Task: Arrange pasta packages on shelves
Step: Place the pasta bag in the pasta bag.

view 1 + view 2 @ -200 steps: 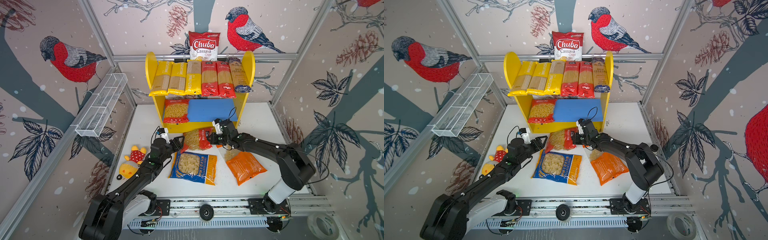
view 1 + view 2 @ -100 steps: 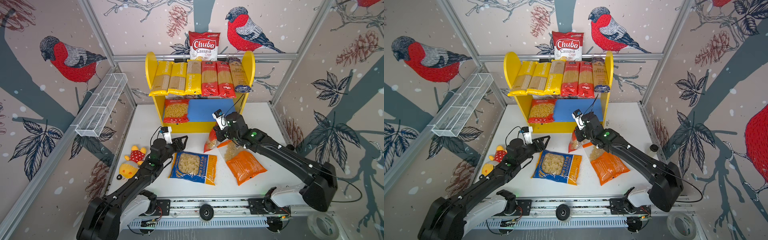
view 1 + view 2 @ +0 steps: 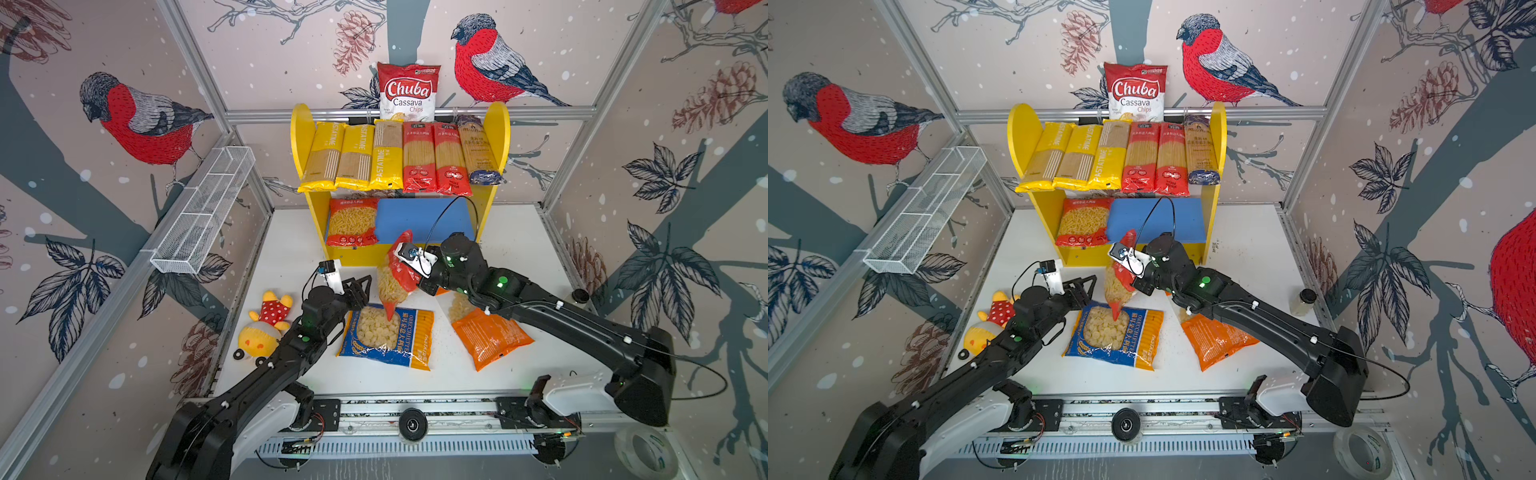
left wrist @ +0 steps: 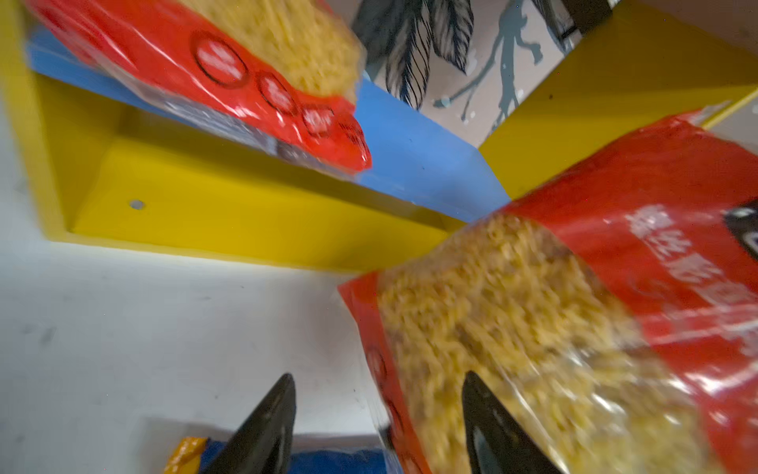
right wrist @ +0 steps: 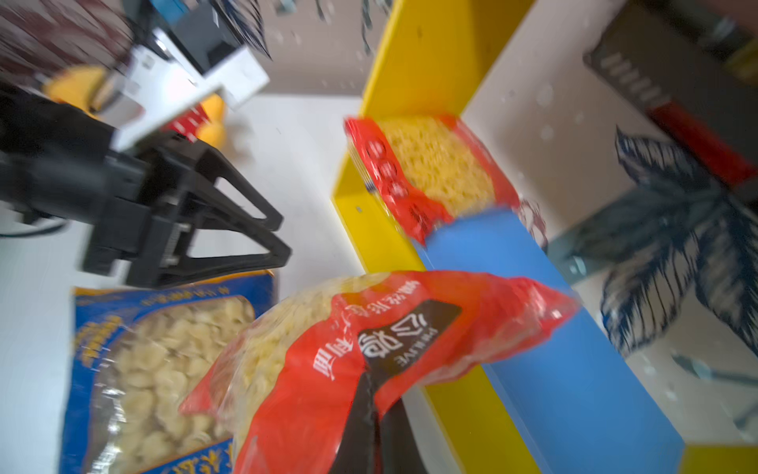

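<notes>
The right gripper (image 5: 371,427) has just lifted the red short-pasta bag (image 3: 395,278) off the tabletop (image 3: 511,245), pinched tight. It hangs at 6 o'clock from the blue lower board (image 3: 424,216), ready to go in. The left gripper (image 3: 360,286) waits beside it, half open, empty.

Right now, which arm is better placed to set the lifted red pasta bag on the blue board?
Right. The right tool is shut on the red pasta bag, hanging just before the blue lower board, whose free part is bare. The left tool is open, holding nothing.
</notes>
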Robot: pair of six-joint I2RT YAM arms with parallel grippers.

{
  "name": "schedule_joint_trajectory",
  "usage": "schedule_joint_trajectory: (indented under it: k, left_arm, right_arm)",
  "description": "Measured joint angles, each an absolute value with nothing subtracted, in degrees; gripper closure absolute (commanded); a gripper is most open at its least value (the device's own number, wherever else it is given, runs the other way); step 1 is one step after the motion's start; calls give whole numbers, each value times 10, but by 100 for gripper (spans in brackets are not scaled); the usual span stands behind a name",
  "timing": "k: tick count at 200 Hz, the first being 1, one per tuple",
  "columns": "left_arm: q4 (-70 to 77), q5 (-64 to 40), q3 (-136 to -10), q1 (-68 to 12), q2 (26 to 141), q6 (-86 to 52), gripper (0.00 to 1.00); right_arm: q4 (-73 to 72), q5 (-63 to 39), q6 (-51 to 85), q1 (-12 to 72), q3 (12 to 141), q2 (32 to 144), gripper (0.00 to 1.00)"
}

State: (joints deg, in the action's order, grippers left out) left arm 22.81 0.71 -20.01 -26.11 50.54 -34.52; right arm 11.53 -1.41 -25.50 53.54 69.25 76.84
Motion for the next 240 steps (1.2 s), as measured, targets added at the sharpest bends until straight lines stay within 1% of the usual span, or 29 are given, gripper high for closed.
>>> schedule_joint_trajectory:
  k: [22,40,66,93,102,110,119,124,131,159,169,181,189,204,223,240]
  left_arm:
    - [198,85,-203,-261,448,-345,38]
    - [180,118,-212,-261,440,-338,37]
    - [175,105,-227,-261,477,-326,36]
    - [178,74,-245,-261,524,-326,36]
    - [185,60,-250,-262,541,-326,37]
    - [191,45,-255,-262,556,-326,37]
    - [198,31,-263,-267,576,-327,37]
    - [201,25,-270,-272,588,-327,37]
    - [205,13,-283,-282,609,-326,36]
    - [217,-25,-339,-329,685,-302,36]
    - [222,-37,-356,-342,711,-294,36]
    - [225,-48,-368,-355,737,-284,36]
    - [229,-56,-372,-361,752,-281,36]
    - [241,-72,-377,-371,779,-276,35]
    - [246,-93,-391,-383,816,-271,35]
    - [252,-108,-406,-388,842,-270,35]
  right_arm:
    - [96,-78,-236,522,677,740,100]
    - [80,-156,-210,485,636,725,100]
    - [80,-257,-151,404,571,725,100]
    - [78,-277,-120,370,542,735,100]
    - [86,-261,-121,362,546,744,100]
    - [96,-239,-124,357,554,751,98]
    - [106,-207,-136,355,564,762,97]
    - [111,-188,-137,355,570,771,95]
    - [119,-155,-141,355,578,784,88]
    - [163,-28,-147,350,593,828,82]
    - [179,14,-146,349,592,834,75]
    - [191,61,-142,348,589,835,70]
    - [194,97,-135,345,587,834,62]
    - [196,164,-126,339,584,826,53]
    - [200,241,-97,335,585,812,49]
    - [215,267,-48,337,588,798,49]
